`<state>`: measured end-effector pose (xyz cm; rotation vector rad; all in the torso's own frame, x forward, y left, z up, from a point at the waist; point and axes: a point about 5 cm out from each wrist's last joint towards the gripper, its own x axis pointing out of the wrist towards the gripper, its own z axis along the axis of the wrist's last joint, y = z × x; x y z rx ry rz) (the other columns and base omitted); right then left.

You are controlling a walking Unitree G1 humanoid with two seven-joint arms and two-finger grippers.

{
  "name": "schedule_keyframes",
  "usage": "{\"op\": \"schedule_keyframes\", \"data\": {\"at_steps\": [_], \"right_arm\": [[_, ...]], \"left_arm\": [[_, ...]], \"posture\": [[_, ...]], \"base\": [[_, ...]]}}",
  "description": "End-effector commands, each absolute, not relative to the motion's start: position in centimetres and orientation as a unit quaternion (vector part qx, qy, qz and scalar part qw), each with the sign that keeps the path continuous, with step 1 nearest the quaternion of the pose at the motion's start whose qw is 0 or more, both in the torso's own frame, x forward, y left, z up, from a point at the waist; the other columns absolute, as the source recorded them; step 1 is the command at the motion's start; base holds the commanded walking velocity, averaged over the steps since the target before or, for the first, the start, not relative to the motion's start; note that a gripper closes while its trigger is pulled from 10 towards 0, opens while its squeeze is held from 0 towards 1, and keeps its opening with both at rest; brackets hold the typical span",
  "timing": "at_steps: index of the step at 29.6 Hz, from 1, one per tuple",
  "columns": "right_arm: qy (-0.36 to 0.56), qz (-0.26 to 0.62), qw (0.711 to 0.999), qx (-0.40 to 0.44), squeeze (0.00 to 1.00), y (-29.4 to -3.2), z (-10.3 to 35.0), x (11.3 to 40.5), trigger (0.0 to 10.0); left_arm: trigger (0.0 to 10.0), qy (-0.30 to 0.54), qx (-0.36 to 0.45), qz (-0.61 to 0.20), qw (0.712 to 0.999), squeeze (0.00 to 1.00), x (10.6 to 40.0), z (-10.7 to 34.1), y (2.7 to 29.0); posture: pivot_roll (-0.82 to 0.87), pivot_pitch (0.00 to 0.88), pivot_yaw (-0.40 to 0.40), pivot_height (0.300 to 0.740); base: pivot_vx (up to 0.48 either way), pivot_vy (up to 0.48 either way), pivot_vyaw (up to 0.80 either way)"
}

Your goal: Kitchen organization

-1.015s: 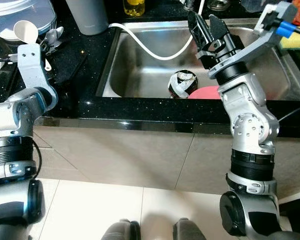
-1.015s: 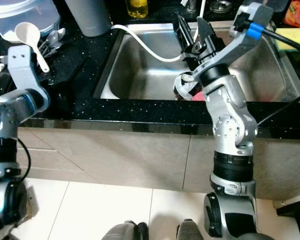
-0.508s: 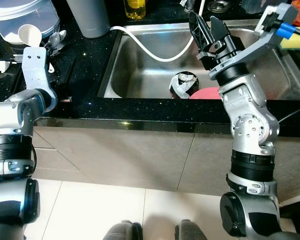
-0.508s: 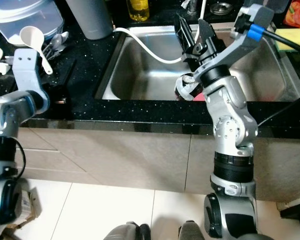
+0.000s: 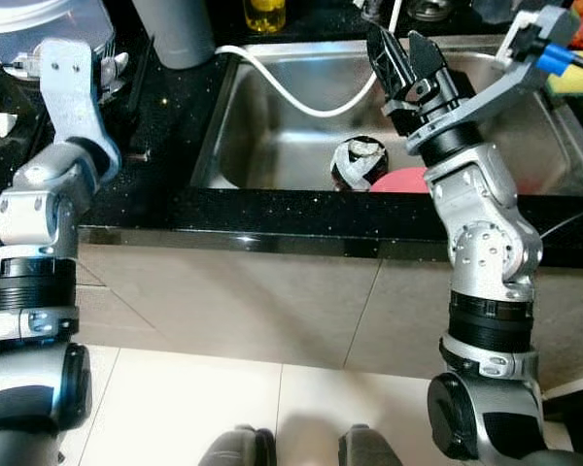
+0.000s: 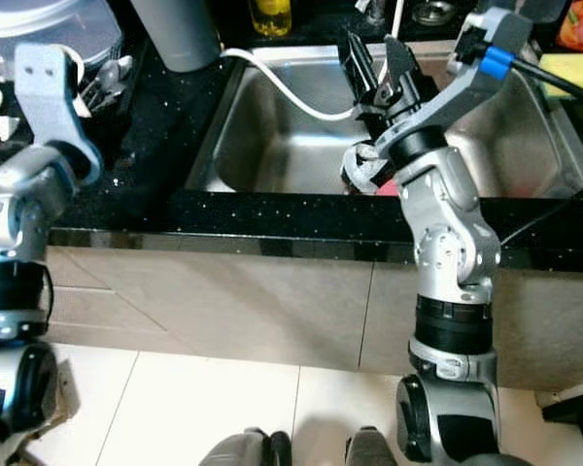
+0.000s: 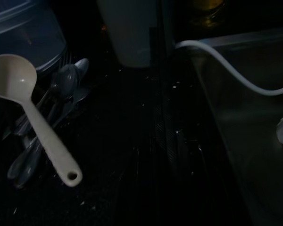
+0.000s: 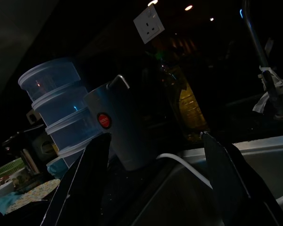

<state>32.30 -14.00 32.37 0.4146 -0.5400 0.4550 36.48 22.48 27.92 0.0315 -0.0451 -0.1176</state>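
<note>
the right gripper (image 5: pixel 408 47) hangs over the sink (image 5: pixel 272 146) with its fingers spread wide and empty, probably so it can drop onto the patterned bowl (image 5: pixel 356 163) and the red dish (image 5: pixel 400 181) lying by the near wall. a white hose (image 5: pixel 301 97) loops across the basin, so room to descend is tight. the left arm (image 5: pixel 70 97) reaches over the black counter (image 5: pixel 165 126) toward the ladle (image 7: pixel 30 113) and spoons (image 7: pixel 61 89); its gripper's state i cannot tell. the counter's near edge is bare.
</note>
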Motion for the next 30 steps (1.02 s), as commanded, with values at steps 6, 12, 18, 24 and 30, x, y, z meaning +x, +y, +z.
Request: {"op": "schedule_keyframes", "data": {"at_steps": [6, 12, 18, 24, 30], "right_arm": [[-0.258, 0.247, 0.911, 0.206, 0.0, -13.2, 32.5, 32.2, 10.0], [-0.23, 0.308, 0.9, 0.205, 0.0, -12.3, 31.6, 31.7, 10.0], [-0.211, 0.333, 0.885, 0.247, 0.0, -12.1, 31.1, 31.5, 10.0], [-0.163, 0.345, 0.9, 0.21, 0.0, -11.8, 29.8, 31.8, 10.0], [-0.151, 0.35, 0.9, 0.212, 0.0, -11.4, 29.7, 31.7, 10.0]], "left_arm": [[10.0, -0.065, 0.054, -0.139, 0.987, 0.0, 35.9, 28.1, 20.8], [10.0, -0.106, 0.134, -0.213, 0.962, 0.0, 34.8, 28.0, 18.2], [10.0, -0.159, 0.095, -0.3, 0.936, 0.0, 33.6, 29.1, 15.1], [10.0, -0.192, 0.092, -0.338, 0.917, 0.0, 33.4, 30.3, 13.2], [10.0, -0.186, 0.109, -0.351, 0.911, 0.0, 33.7, 29.9, 12.4]], "posture": [[-0.07, 0.141, 0.112, 0.74], [-0.07, 0.143, 0.107, 0.74], [-0.08, 0.147, 0.101, 0.74], [-0.08, 0.147, 0.091, 0.74], [-0.09, 0.149, 0.093, 0.74]], "base": [[0.0, 0.0, 0.0], [0.0, 0.0, 0.0], [0.0, 0.0, 0.0], [0.0, 0.0, 0.0], [0.0, 0.0, 0.0]]}}
